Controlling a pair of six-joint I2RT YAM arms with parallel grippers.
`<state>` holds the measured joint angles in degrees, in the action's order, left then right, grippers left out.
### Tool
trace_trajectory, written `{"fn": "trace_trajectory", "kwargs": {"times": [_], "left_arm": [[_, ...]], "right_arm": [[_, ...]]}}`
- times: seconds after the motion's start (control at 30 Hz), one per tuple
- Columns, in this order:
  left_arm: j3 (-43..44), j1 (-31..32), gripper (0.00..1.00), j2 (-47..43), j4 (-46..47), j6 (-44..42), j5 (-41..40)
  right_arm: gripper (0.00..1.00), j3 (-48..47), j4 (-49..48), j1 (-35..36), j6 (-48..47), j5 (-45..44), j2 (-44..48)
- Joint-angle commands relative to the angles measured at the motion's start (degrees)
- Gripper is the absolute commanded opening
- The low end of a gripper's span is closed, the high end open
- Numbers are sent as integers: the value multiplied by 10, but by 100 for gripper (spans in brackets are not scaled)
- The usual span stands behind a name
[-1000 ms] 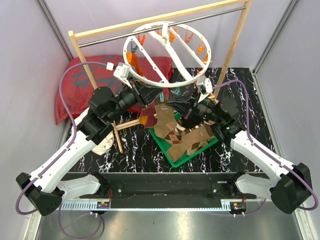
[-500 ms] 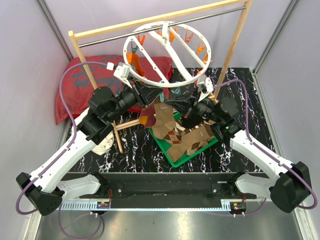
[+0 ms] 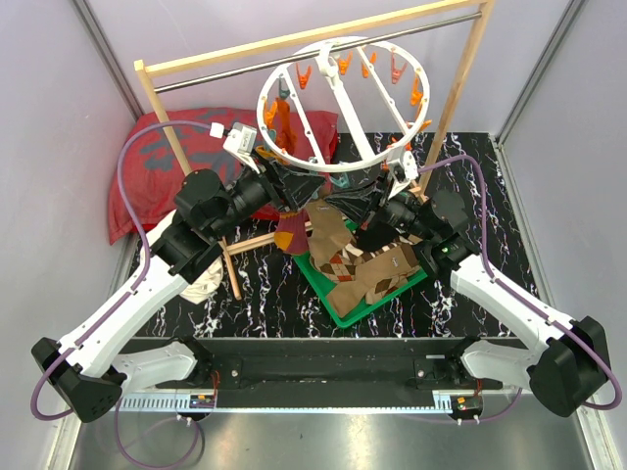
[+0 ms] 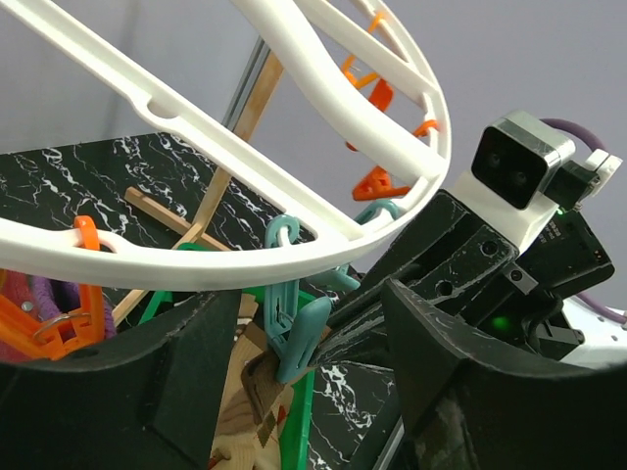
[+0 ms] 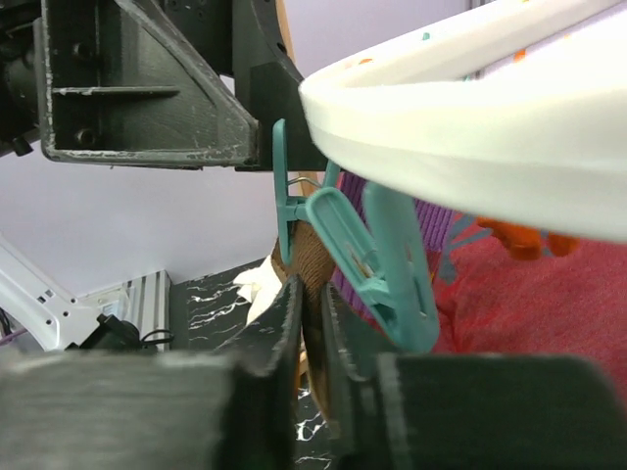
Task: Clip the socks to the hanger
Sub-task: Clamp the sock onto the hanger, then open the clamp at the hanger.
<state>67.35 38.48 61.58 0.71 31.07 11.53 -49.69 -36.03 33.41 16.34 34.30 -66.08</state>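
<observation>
The white ring hanger (image 3: pixel 333 168) hangs tilted from the rack bar, with orange clips around its rim. My left gripper (image 3: pixel 292 192) is open under the ring (image 4: pixel 196 259), its fingers wide on either side of a teal clip (image 4: pixel 294 328). That clip pinches the cuff of the brown argyle sock (image 4: pixel 257 377). My right gripper (image 5: pixel 313 299) sits just below the clip (image 5: pixel 377 264), jaws slightly apart around the same cuff (image 5: pixel 309 257). The sock's foot (image 3: pixel 338 257) trails onto the tray. An orange sock (image 3: pixel 284 122) and a purple sock (image 5: pixel 441 230) hang from the hanger.
A green tray (image 3: pixel 338 308) under the grippers holds more socks. A red patterned cushion (image 3: pixel 147 166) lies at the back left, and a white cloth (image 3: pixel 204 284) sits by the left arm. The rack's wooden posts (image 3: pixel 460 88) stand on both sides of the hanger.
My left gripper has opened off the teal clip, which now bites the brown sock. The right jaws have parted slightly. The hanger ring has swung a little under the bar.
</observation>
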Motion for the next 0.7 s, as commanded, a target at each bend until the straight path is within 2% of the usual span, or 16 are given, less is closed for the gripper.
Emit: {"fn": "trace_trajectory", "kwargs": {"times": [0.0,0.03,0.17,0.37,0.67], "left_arm": [[12,-2,65,-1,18,-11,-23],[13,-2,65,-1,18,-13,-25],[20,-8,66,5,10,-14,-36],[22,-14,66,4,5,-9,-36],[23,-16,66,-5,-4,-10,-38]], "right_arm": [[25,-17,20,-4,-18,-30,12],[37,-12,30,-4,-25,-40,17],[50,6,70,-4,-58,-76,42],[56,7,88,-4,-85,-96,49],[60,-25,47,-4,-112,-121,5]]}}
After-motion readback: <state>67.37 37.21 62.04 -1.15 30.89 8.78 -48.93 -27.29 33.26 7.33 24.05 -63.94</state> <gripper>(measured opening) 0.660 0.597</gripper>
